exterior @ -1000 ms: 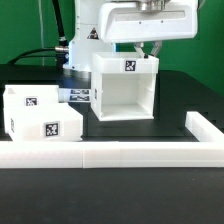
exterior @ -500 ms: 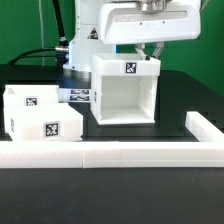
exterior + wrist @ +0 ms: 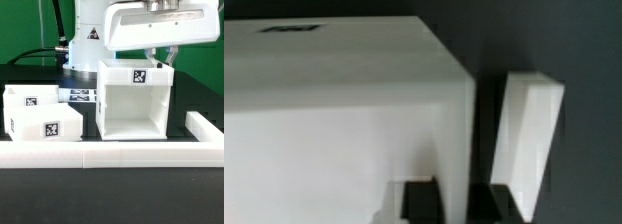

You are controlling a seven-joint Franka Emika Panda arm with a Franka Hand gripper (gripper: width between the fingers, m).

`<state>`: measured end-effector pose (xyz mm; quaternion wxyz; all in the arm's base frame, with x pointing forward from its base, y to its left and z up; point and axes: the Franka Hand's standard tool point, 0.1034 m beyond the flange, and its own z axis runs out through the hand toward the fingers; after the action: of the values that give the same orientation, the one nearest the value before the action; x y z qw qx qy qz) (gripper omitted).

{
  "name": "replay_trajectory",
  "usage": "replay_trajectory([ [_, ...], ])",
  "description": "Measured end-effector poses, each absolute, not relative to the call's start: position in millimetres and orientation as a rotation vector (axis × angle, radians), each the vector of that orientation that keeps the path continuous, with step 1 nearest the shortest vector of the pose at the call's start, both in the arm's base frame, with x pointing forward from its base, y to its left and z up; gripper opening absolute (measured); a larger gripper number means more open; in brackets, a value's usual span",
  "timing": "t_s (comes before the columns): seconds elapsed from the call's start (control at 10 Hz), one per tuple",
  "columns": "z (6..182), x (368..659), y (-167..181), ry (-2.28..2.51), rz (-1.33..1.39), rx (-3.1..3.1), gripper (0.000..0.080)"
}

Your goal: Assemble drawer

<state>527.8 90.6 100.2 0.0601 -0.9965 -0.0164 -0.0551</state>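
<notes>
Pinched narrow on top edge of large white plastic cube-shaped housing (image 3: 133, 105) with gripper (image 3: 160, 57); open face forward, likely for receiving shallow white trays (image 3: 30, 120).

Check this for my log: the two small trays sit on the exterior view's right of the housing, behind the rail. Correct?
No: the exterior view shows the two small trays on its left of the housing, behind the rail.

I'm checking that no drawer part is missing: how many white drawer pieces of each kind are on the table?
Large housing: 1
Small trays: 2
Total: 3
</notes>
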Motion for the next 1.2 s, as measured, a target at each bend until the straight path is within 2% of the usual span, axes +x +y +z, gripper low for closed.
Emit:
replay_trajectory([
  [0.2, 100.7, 558, 98, 0.01, -0.205, -2.998, 0.0042],
  [0.4, 101.5, 571, 97, 0.044, -0.224, -2.99, 0.0044],
  [0.7, 103.3, 571, 98, 0.105, -0.228, -2.983, 0.0044],
  [1.2, 110.0, 578, 104, 0.691, -0.223, -2.849, 0.0044],
])
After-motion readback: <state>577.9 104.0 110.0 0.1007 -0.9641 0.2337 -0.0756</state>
